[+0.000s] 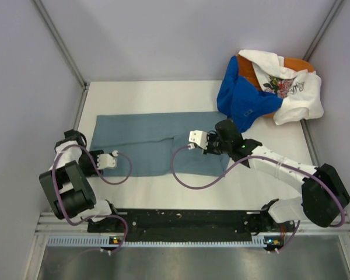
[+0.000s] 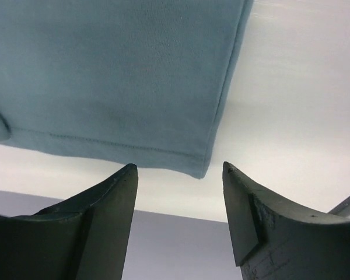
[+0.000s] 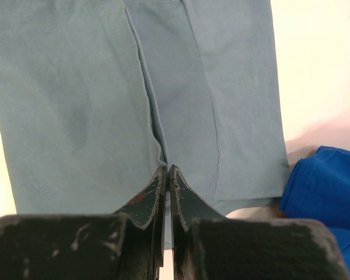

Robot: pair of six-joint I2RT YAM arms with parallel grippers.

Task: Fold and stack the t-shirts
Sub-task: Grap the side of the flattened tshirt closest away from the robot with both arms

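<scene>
Left gripper (image 2: 178,169) stands wide and empty, near the slate-blue t-shirt (image 2: 116,70) corner. Right gripper (image 3: 166,169) is closed tight, tips at a crease of that shirt

Slate-blue tee (image 1: 146,143), royal blue tee (image 1: 245,102), white floral tee (image 1: 303,93), orange tee (image 1: 300,63)

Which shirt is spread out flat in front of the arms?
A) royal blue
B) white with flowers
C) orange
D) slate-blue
D: the slate-blue shirt lies flat across the table, while the royal blue shirt, white floral shirt and orange shirt sit heaped at the far right corner.
</scene>
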